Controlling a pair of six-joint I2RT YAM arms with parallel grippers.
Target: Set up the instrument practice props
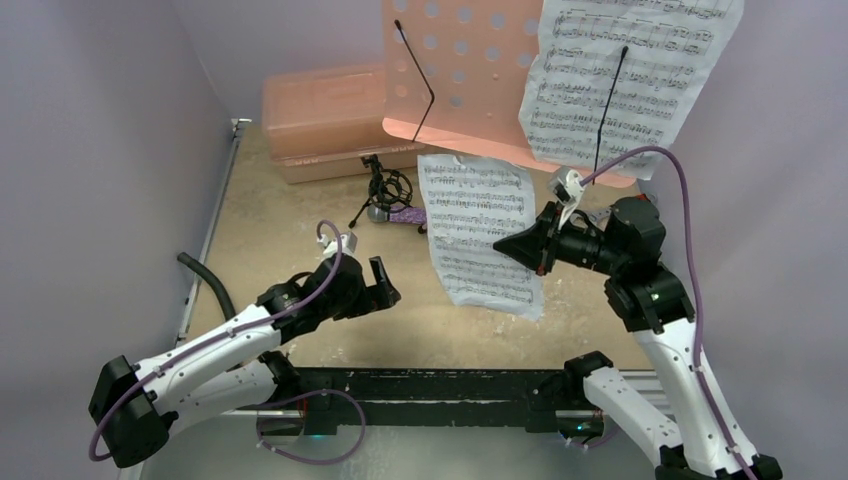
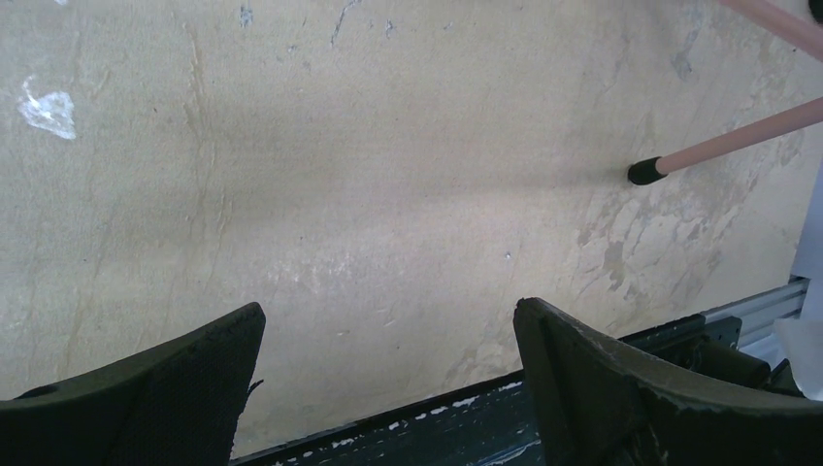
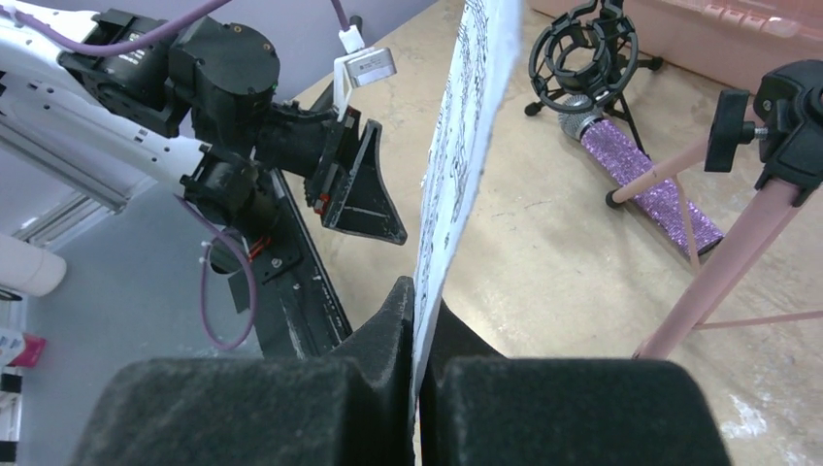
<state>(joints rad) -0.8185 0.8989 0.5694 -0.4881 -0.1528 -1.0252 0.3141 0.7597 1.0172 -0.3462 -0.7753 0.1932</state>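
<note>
From above, the pink music stand (image 1: 470,70) rises at the back of the bench (image 1: 290,220), with one clipped page (image 1: 625,75) on its right half under a black wire arm. Its print is staves and notes, with any wording too small to read. A loose page (image 1: 480,235) hangs upright in front of the stand, its right edge pinched in the closed right tool (image 1: 515,245). The left tool (image 1: 380,280) hangs with fingers spread wide, holding nothing, with bare bench around it. The purple microphone (image 1: 408,215) lies flat beside the small mic stand (image 1: 385,190), just in front of the salmon case (image 1: 320,115) at the back wall.

The left wrist view shows the left tool (image 2: 388,320) gaping over scuffed bench (image 2: 340,175). The dark front rail runs just below it, and a pink stand leg (image 2: 718,146) with a black foot sits off to the right.

The right wrist view shows the right tool (image 3: 417,301) shut on the right edge of the loose page (image 3: 466,126), seen edge-on. The microphone (image 3: 650,184) lies with its silver head under the mic stand (image 3: 582,53). The music stand (image 3: 738,262) tubing stands close on the right.
</note>
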